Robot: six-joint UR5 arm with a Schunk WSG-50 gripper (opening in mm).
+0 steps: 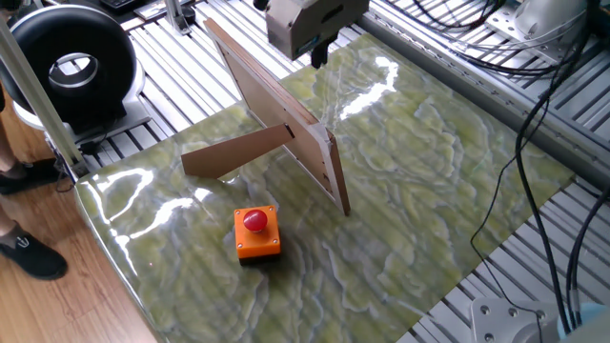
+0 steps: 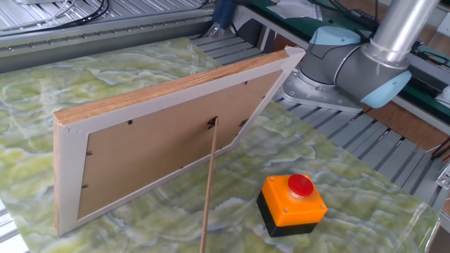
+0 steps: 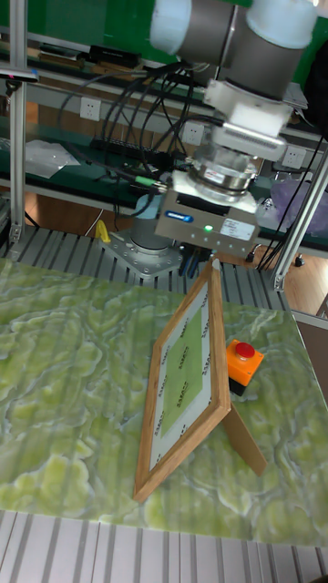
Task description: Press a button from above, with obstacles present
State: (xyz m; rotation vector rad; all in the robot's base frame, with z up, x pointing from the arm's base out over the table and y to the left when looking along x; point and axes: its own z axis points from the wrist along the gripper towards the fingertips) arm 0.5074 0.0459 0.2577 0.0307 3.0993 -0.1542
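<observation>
**Hanging above the board**

The button (image 1: 255, 232) sits on the table (image 1: 410, 191) in front of the board (image 1: 276, 110), beside its angled strip (image 1: 238, 152). My gripper (image 1: 318, 52) hangs above the board's far end; my fingers are nearly closed.

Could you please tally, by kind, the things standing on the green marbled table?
Round red dome button on a square orange box: 1
Large upright brown framed board: 1
Thin brown cardboard prop strip: 1
Total: 3
</observation>
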